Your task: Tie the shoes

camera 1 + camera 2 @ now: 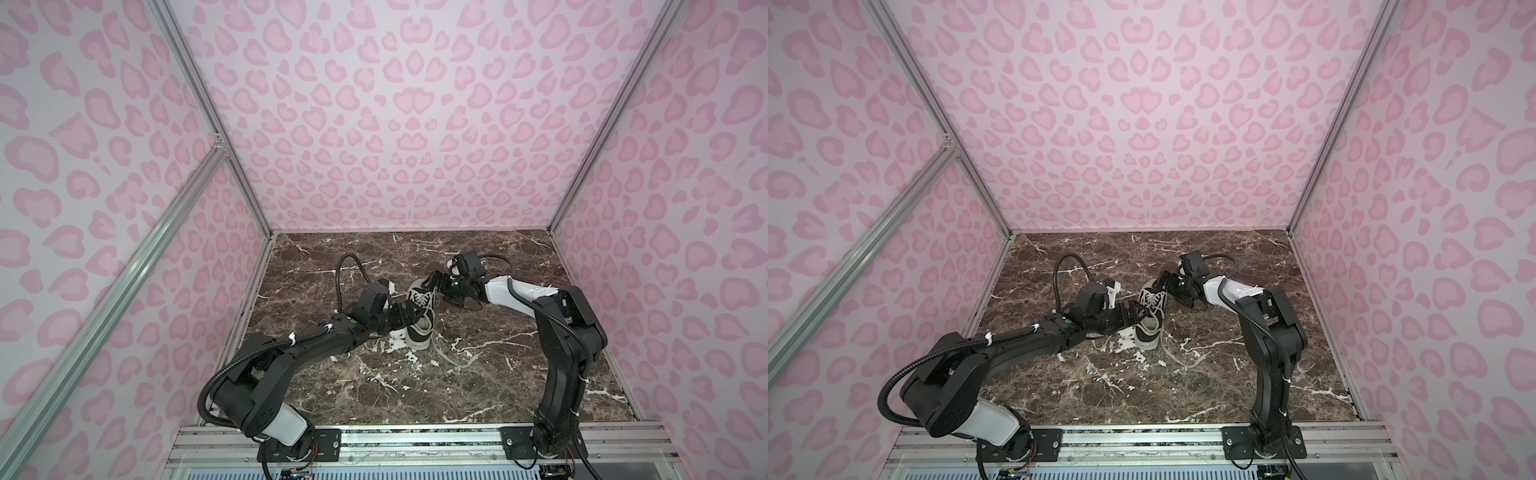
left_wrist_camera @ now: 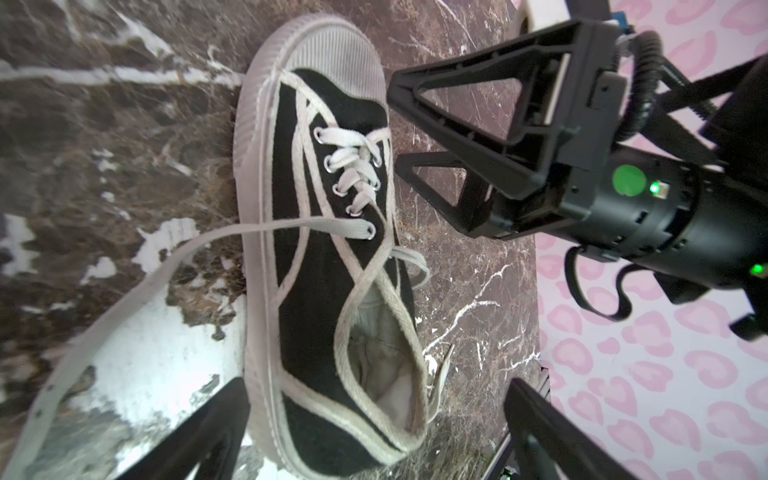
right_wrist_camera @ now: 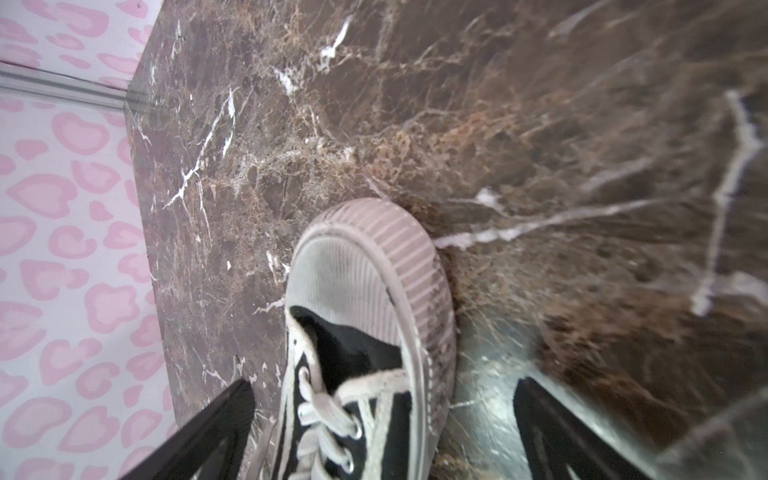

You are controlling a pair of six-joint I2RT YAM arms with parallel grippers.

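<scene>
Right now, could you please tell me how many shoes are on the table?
1: the black sneaker stands on its sole near the middle of the marble table. No second shoe is visible.

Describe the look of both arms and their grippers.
The left arm and right arm are black with one white shell section each; ribbed black cable conduit runs along them, fixed by white ties. Each wrist carries a round green mark. The right gripper and left gripper have black, open-framed triangular fingers.
</scene>
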